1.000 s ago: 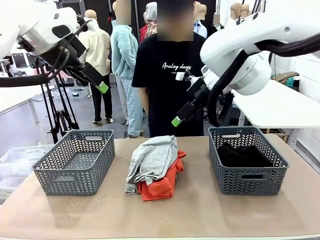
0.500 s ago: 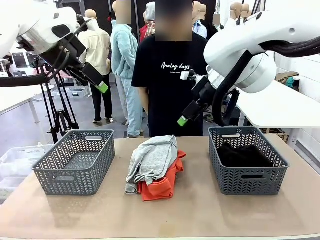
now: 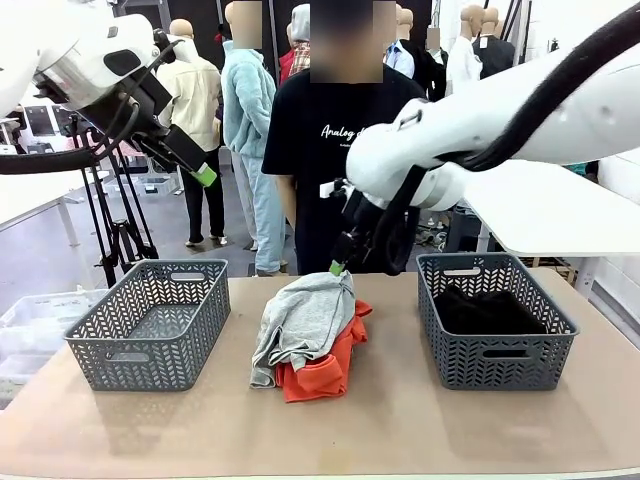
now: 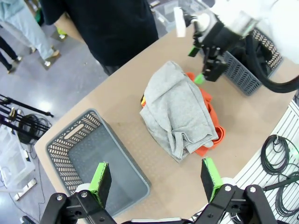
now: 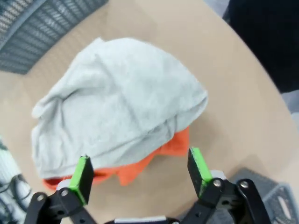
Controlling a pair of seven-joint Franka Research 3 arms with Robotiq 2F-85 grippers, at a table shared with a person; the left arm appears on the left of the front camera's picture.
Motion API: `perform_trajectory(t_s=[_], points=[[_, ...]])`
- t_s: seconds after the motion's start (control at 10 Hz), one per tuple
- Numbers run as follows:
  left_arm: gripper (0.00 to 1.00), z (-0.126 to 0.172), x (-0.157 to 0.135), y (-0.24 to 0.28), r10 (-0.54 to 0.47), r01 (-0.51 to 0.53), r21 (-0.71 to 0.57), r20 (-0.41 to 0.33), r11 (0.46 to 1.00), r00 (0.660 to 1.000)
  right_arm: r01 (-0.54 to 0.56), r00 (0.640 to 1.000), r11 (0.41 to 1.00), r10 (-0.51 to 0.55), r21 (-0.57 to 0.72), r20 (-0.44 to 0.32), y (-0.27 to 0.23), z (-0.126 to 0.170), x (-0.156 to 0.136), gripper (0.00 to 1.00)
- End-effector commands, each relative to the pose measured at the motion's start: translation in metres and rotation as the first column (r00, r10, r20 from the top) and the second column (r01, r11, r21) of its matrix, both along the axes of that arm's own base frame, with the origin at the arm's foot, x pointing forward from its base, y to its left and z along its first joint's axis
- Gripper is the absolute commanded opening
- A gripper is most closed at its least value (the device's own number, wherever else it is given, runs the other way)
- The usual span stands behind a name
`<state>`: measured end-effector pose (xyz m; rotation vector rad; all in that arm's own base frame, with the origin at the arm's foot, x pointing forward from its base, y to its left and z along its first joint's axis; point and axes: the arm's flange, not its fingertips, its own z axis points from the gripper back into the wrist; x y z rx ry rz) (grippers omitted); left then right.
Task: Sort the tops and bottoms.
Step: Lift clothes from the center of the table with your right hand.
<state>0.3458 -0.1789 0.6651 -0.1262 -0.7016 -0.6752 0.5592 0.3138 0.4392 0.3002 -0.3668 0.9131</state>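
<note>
The tops lie in one soft heap on the table [image 3: 400, 425], straight ahead of the right gripper [image 5: 140, 175]. Its jaws stand wide apart and hold nothing. The light grey top [image 5: 121, 116] is uppermost, crumpled, and covers most of the heap. The orange T-shirt [image 5: 177, 142] shows under it, and its edge lies between the two green pads [image 5: 83, 178]. From the front, the tips of this gripper hang just above the far edge of the grey cloth, or perhaps touch it; the angle does not tell.

The left gripper [image 4: 156, 179] is high above the table, and its jaws are also apart with nothing between them. The left basket [image 4: 65, 140] lies below them, toward the one pad, with its bare grey floor showing. The right basket [image 3: 495, 365], beside the right gripper's jaws, holds the black bottoms [image 3: 485, 310], bunched low inside the walls.
</note>
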Motion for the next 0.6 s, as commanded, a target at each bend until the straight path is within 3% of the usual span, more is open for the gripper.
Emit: perform_trajectory(t_s=[0.0, 0.3, 0.5], points=[[1.00, 0.001, -0.001, 0.001, -0.001, 0.001, 0.006, -0.004, 1.000, 1.000, 0.054, 0.997, 0.998, -0.053, -0.019, 0.050, 0.018, -0.004, 0.025, 1.00], [1.00, 0.001, -0.001, 0.001, -0.001, 0.001, 0.006, -0.004, 1.000, 1.000, 0.017, 0.999, 0.999, -0.015, -0.048, 0.048, 0.043, -0.032, 0.036, 1.00], [1.00, 0.001, -0.001, 0.001, -0.001, 0.001, 0.006, -0.004, 1.000, 1.000, -0.015, 1.000, 1.000, 0.014, -0.004, -0.026, 0.049, -0.045, 0.035, 1.00]])
